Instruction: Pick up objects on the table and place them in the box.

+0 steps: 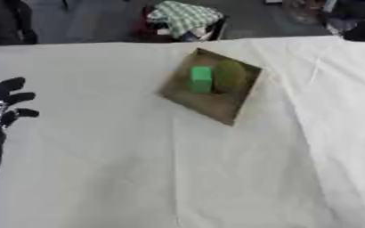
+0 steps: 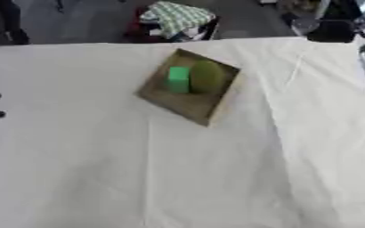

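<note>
Black left hand point(image 1: 0, 107), seemingly silver-marked at the palm.

box point(image 1: 205, 103) – brown, shallow, askew | green block point(image 1: 201, 79) – upright inside | olive round object point(image 1: 231, 75) – touching block's right

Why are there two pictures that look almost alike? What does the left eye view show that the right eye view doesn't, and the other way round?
Only the left eye view shows most of the robot's left hand, open at the left edge; the right eye view catches just its fingertips. Only the right eye view shows a little more of the dark things at the upper right, too unclear to name. Both share the white cloth-covered table and the brown box, which holds a green block beside a rounder yellow-green object.
</note>
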Robot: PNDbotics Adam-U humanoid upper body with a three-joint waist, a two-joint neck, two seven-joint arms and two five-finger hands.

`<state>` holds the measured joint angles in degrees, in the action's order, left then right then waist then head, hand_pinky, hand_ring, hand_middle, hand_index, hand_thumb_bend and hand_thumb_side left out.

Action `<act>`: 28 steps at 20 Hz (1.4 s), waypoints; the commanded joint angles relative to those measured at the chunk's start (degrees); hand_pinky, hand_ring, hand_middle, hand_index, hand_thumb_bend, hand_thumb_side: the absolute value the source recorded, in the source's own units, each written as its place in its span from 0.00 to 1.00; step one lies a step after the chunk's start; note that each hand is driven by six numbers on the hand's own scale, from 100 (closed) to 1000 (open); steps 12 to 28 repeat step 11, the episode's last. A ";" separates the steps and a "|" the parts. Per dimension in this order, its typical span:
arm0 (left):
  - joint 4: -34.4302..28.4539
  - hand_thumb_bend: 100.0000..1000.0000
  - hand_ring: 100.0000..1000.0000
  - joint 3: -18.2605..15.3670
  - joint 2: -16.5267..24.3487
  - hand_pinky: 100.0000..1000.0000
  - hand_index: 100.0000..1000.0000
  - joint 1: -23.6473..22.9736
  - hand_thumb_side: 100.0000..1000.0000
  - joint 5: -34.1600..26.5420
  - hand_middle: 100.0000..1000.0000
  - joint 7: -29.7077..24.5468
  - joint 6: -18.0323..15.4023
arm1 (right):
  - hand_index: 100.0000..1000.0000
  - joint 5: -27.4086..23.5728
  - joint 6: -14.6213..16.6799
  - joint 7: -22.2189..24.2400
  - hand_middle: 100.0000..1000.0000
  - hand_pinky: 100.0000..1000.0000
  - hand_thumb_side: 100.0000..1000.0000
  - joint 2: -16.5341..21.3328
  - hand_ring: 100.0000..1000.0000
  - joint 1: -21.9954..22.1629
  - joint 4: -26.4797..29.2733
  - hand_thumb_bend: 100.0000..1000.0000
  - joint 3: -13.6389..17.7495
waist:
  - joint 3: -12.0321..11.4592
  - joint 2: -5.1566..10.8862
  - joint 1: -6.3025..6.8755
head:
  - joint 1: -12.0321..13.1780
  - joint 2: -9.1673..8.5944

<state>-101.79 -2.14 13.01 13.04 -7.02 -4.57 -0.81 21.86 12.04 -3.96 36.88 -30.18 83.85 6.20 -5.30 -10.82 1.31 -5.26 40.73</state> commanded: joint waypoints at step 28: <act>-0.87 0.01 0.71 -0.41 0.69 0.56 0.70 0.43 0.62 0.04 0.77 0.56 -0.09 | 0.81 -12.88 -5.47 -8.23 0.60 0.55 0.20 -8.55 0.58 18.08 19.54 0.40 1.30 | -0.08 0.49 0.24 | 0.35 0.37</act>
